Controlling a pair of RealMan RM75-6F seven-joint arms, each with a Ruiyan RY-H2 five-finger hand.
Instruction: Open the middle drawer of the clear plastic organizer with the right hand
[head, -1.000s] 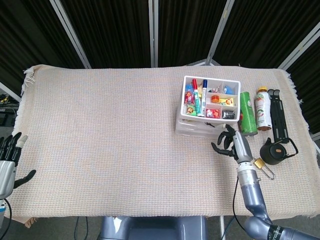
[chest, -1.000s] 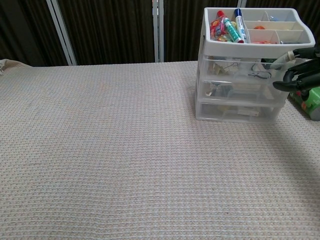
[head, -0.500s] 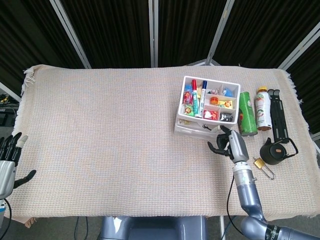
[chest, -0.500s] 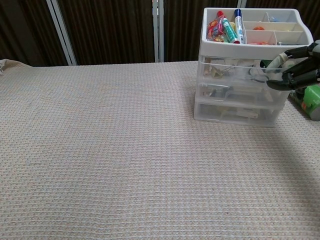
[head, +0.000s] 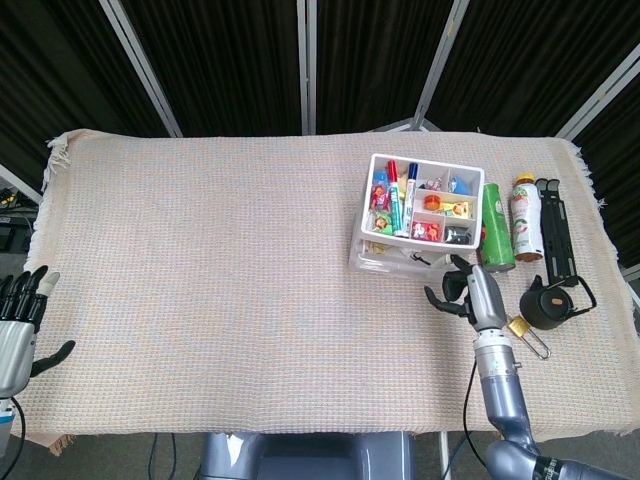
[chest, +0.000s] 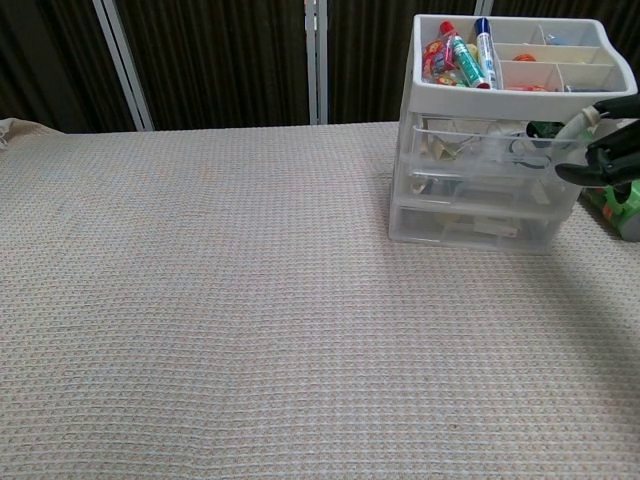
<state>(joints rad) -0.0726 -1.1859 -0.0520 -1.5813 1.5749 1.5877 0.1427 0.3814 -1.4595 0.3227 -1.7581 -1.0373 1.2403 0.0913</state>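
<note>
The clear plastic organizer (head: 418, 216) stands at the table's right, a white divided tray of markers and small items on top and three stacked drawers (chest: 478, 185) below. My right hand (head: 465, 291) is at its front right corner, fingers curled toward the drawer fronts. In the chest view the right hand (chest: 606, 158) touches that corner at about the height of the upper two drawers; whether it holds a drawer is not visible. The upper drawer looks slightly pulled out. My left hand (head: 17, 327) hangs off the table's left edge, fingers spread and holding nothing.
Right of the organizer stand a green can (head: 493, 228) and a bottle (head: 524, 218), with a long black tool (head: 553, 236) to the right of them. A black round object (head: 546, 304) and a brass padlock (head: 524, 329) lie beside my right forearm. A woven cloth (head: 220, 260) covers the table.
The organizer slid slightly left, then back right, its top tray turning a little. My right hand followed it, moving left and then back right at the front corner. The left hand stayed still.
</note>
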